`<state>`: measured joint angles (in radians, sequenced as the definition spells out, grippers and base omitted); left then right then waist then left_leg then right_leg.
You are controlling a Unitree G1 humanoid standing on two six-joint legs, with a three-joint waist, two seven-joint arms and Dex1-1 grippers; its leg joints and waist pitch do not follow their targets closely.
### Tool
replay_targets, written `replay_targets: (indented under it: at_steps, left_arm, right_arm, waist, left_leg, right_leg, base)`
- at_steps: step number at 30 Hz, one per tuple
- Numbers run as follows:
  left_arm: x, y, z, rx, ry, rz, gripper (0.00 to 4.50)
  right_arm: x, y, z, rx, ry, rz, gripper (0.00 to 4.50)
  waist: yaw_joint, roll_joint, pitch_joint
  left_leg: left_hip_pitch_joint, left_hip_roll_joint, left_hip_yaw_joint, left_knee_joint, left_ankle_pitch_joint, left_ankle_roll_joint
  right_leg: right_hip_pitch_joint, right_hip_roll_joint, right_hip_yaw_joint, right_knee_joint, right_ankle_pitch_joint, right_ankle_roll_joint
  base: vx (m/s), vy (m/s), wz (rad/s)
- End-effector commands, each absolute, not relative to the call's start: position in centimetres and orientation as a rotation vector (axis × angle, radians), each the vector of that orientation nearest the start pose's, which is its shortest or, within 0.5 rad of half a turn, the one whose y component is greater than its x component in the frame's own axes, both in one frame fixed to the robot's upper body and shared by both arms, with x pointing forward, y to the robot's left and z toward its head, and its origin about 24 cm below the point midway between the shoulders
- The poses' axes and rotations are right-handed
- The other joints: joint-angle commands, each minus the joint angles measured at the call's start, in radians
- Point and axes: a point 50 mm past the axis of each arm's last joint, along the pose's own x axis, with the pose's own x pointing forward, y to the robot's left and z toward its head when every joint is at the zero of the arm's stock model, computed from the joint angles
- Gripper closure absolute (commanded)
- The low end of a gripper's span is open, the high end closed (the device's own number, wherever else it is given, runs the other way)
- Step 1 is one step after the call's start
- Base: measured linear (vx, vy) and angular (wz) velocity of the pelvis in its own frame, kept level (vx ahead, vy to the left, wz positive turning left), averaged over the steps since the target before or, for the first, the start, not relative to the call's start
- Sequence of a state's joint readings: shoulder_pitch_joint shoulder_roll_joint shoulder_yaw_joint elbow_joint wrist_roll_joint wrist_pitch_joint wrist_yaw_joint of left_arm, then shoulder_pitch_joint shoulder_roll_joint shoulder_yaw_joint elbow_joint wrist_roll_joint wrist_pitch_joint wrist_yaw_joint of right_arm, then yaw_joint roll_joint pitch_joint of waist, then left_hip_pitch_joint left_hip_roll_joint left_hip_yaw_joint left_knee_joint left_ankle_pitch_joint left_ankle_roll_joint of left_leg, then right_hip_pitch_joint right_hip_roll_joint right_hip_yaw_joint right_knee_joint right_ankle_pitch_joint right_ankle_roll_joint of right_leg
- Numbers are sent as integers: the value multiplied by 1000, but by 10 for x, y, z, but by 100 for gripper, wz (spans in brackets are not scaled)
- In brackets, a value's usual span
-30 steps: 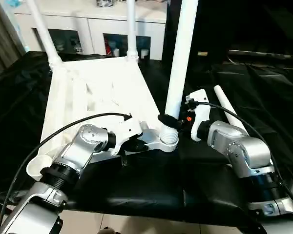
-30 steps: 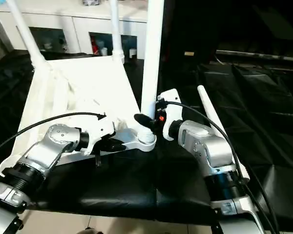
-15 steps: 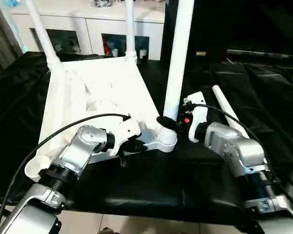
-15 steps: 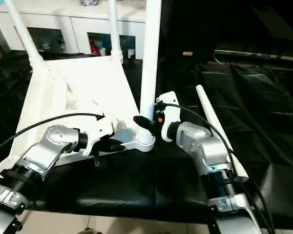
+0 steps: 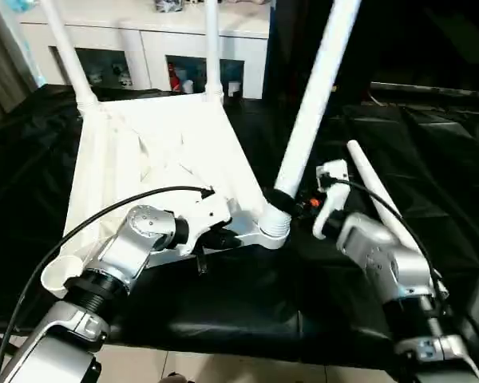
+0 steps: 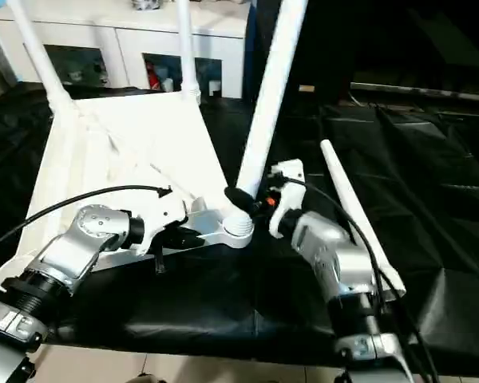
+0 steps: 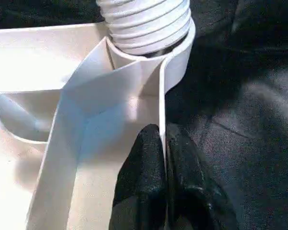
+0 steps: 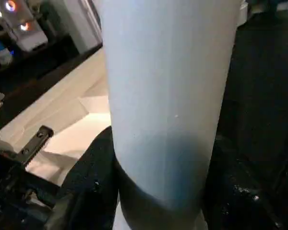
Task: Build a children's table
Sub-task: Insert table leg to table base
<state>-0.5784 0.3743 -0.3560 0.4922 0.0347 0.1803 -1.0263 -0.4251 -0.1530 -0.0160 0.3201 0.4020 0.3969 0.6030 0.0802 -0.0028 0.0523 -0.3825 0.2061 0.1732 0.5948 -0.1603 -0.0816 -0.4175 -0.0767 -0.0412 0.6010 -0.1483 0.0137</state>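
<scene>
Table top (image 5: 156,152) corner socket (image 5: 273,232) holds a tilted leg (image 5: 310,116) clasped by the right gripper (image 5: 286,202); left gripper (image 7: 164,158) pinches the rim.

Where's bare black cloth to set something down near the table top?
Free: the black cloth in front of the table top, between both arms. Crowded: the near corner socket, where the left gripper, right gripper and leaning leg meet.

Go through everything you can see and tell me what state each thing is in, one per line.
Tabletop: upside down on the black cloth, rim up.
Two far legs: upright in their far corner sockets.
Near leg: base in the near corner socket, leaning right.
Spare leg: lying loose on the cloth.
Left gripper: jaws shut on the tabletop's rim.
Right gripper: jaws closed around the near leg's base.
</scene>
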Motion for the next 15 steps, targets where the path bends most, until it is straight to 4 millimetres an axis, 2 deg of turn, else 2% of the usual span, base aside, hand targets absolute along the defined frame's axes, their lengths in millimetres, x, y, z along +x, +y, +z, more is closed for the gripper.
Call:
replay_targets:
  at_steps: [1, 5, 11, 15]
  left_arm:
    - [321, 120, 60, 454, 381, -1191, 450]
    - [322, 120, 60, 457, 378, -1183, 450]
    - [323, 119, 61, 453, 374, -1177, 450]
    - [324, 119, 61, 454, 374, -1177, 450]
  right_arm:
    - [308, -132, 35, 331, 328, 651, 261]
    - [303, -132, 26, 324, 316, 619, 261]
    - [291, -128, 14, 334, 311, 605, 261]
    - [290, -127, 13, 317, 294, 600, 261]
  waist:
    - [-3, -5, -69]
    - [-4, -3, -68]
    - [-6, -5, -66]
    - [-8, -5, -66]
  left_leg:
    - [18, 12, 2, -75, -289, -11]
    - [19, 11, 0, -78, -309, -14]
    - [20, 11, -2, -80, -342, -13]
    - [20, 12, -3, -82, -350, -12]
  right_leg:
    - [41, -49, 27, -75, -368, -164]
    - [41, -49, 26, -77, -391, -159]
    - [37, -50, 26, -86, -444, -140]
    - [36, -49, 26, -86, -445, -142]
  base:
    - [0, 0, 0]
    - [0, 0, 0]
    - [0, 0, 0]
    - [0, 0, 0]
